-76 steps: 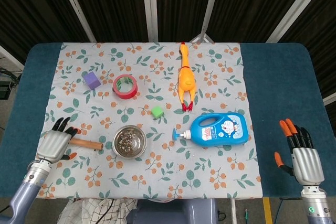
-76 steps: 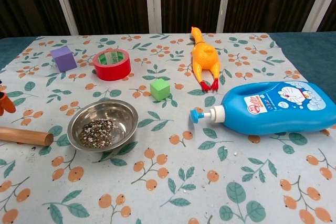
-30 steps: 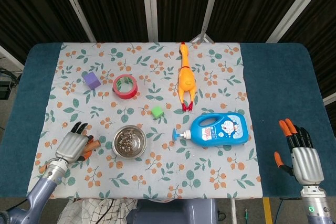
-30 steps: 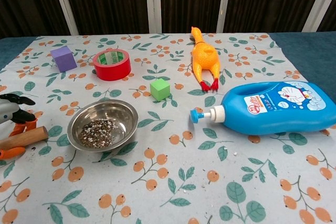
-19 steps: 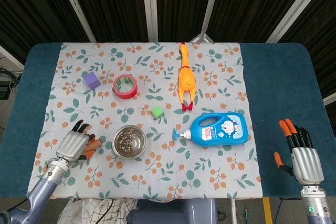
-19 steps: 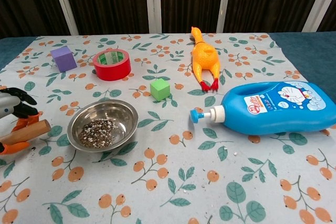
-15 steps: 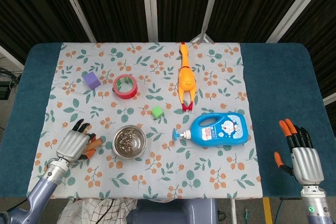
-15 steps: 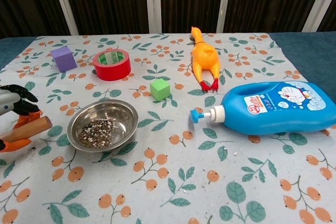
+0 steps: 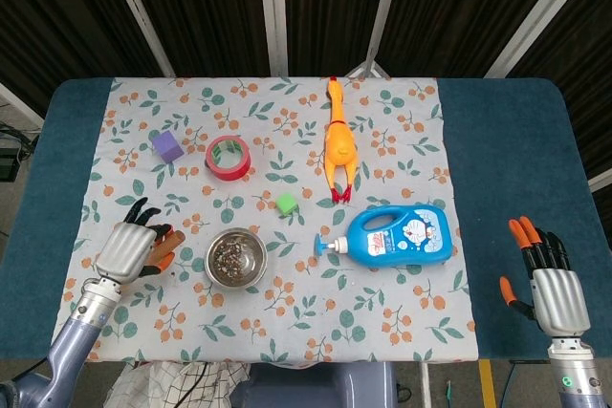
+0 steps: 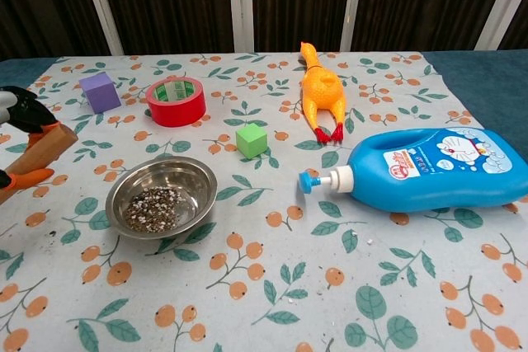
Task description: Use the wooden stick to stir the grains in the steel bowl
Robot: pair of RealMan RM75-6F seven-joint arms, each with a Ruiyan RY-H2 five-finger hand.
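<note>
We are seeing the left hand [image 9: 126, 247] near the left edge of the floral tablecloth [image 9: 382, 140], its dark fingers [image 10: 29, 110] curling around the brown wooden stick [image 10: 40, 149] and gripping it. In the chest view the stick is tilting upward, its free end pointing toward the middle of the table, clear of the cloth. The round steel bowl [image 9: 235, 258] with brown and white grains [image 10: 153, 208] in it is sitting just to the right of that hand, toward the front edge, and the stick is not reaching it.

The right hand [image 9: 552, 286] is hovering over the front right corner of the blue table [image 9: 521, 160], fingers spread apart and upright, holding nothing.

Behind the bowl we are noting 1 small green cube [image 9: 286, 203], a red roll of tape [image 9: 228, 159] and a purple cube [image 9: 166, 146] toward the back left. The yellow rubber chicken [image 9: 337, 143] is lying along the middle back, and the blue detergent bottle [image 9: 397, 235] is lying on its side right of the bowl, pump nozzle pointing left.
</note>
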